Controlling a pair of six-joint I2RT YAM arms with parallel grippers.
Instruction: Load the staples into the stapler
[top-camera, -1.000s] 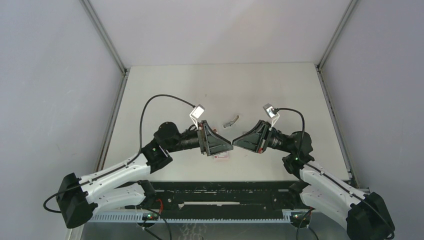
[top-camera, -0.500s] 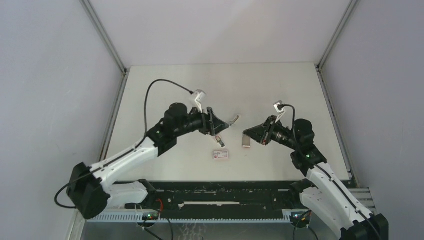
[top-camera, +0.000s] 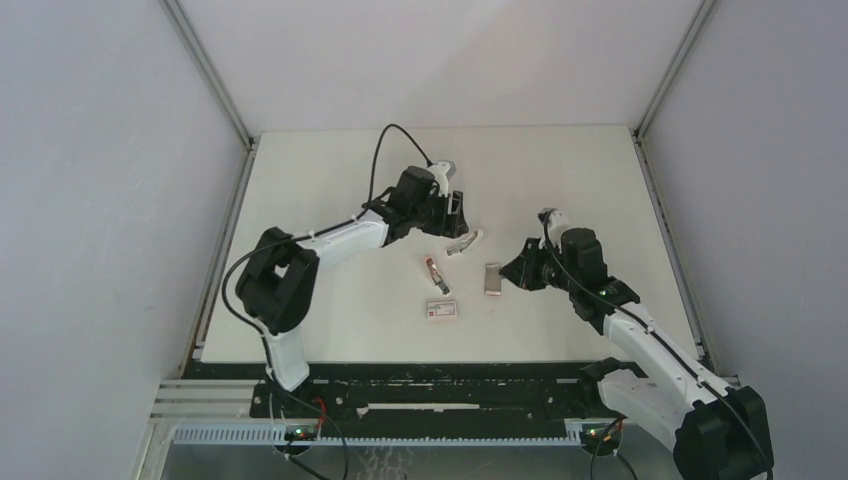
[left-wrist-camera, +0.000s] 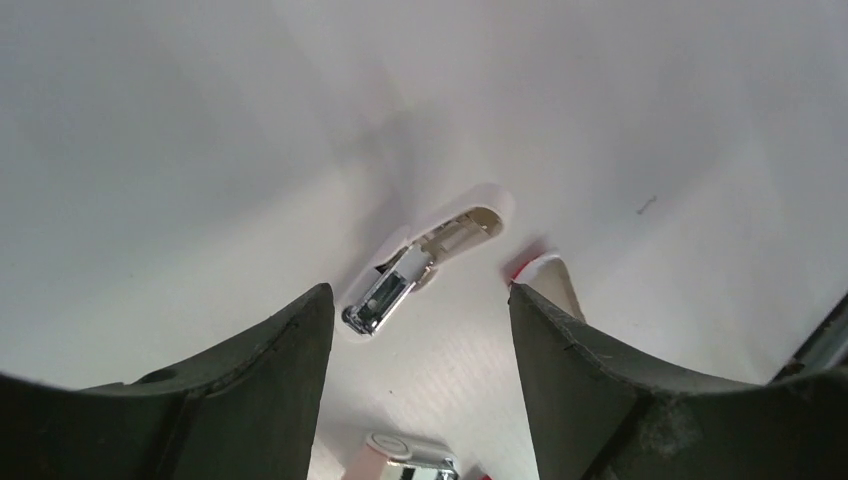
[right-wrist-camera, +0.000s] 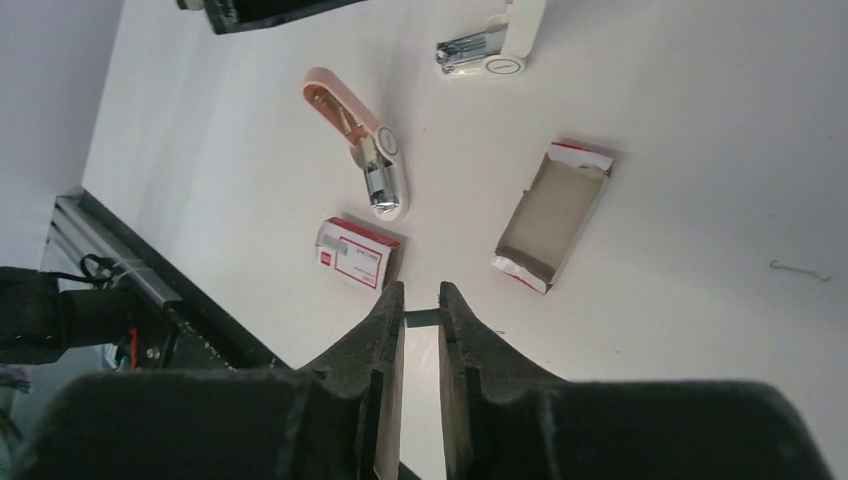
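Note:
A pink stapler (top-camera: 435, 275) (right-wrist-camera: 362, 142) lies swung open on the table, apart from both grippers. Behind it lies a white stapler (top-camera: 462, 242) (left-wrist-camera: 425, 262), also swung open, its metal channel showing. My left gripper (top-camera: 452, 212) (left-wrist-camera: 420, 292) hangs open just above and behind the white stapler, with nothing between its fingers. My right gripper (top-camera: 520, 272) (right-wrist-camera: 421, 292) is shut on the staples (right-wrist-camera: 421, 318), a thin grey strip pinched at its fingertips, right of the open tray.
An open cardboard tray (top-camera: 492, 279) (right-wrist-camera: 553, 215) lies next to the right gripper. A small white box with a red label (top-camera: 441, 309) (right-wrist-camera: 352, 252) sits near the front. The black rail (top-camera: 440, 385) runs along the table's near edge.
The left gripper opened and left the pink stapler on the table, then reached back over the white stapler. The right arm drew back to the right, still shut.

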